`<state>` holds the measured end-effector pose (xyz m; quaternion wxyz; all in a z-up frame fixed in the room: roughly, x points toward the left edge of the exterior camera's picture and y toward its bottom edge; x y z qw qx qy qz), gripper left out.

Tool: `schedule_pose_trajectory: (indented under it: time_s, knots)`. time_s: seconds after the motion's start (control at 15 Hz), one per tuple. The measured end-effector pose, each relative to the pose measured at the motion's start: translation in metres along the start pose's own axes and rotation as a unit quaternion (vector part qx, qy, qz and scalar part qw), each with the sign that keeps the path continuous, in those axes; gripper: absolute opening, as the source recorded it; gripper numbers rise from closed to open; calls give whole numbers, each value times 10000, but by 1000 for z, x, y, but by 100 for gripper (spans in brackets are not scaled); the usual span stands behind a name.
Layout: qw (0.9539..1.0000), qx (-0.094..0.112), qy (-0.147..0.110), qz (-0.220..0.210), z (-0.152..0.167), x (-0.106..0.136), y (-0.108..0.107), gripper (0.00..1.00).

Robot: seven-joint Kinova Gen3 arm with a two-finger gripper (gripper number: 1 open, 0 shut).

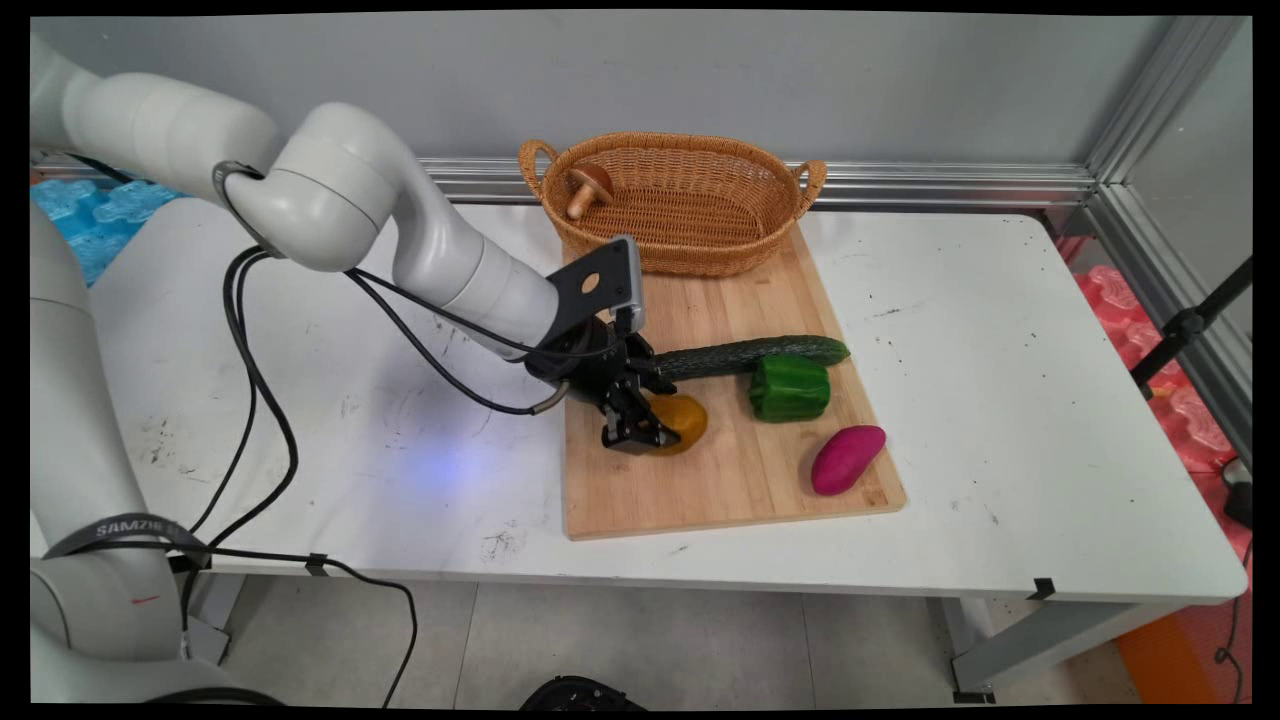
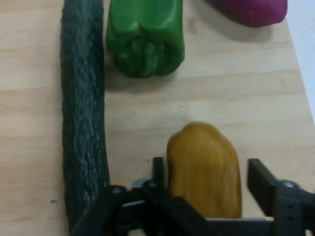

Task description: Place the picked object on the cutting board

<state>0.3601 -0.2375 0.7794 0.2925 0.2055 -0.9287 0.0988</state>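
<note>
My gripper [image 1: 652, 428] is low over the wooden cutting board [image 1: 720, 495], open, with its fingers on either side of a yellow-orange rounded vegetable [image 1: 688, 418]. In the hand view the vegetable [image 2: 204, 167] sits between the fingers of the gripper [image 2: 209, 173]. The left finger [image 2: 158, 169] is right against it, and the right finger [image 2: 260, 179] stands a small gap away. A dark green cucumber [image 2: 83, 113] lies just left of the gripper, and a green pepper [image 2: 146, 37] lies beyond the vegetable.
The cucumber [image 1: 750, 355], the green pepper [image 1: 790, 387] and a purple sweet potato [image 1: 847, 458] lie on the board's right half. A wicker basket [image 1: 690, 250] with a brown mushroom [image 1: 587, 187] in it stands at the board's far end. Black cables hang from the arm.
</note>
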Motion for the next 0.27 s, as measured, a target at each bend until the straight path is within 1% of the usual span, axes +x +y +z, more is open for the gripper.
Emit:
schedule_pose_trajectory:
  time_s: [0.27]
  knots:
    - [10000,-46,6,-85,3,1,0,100]
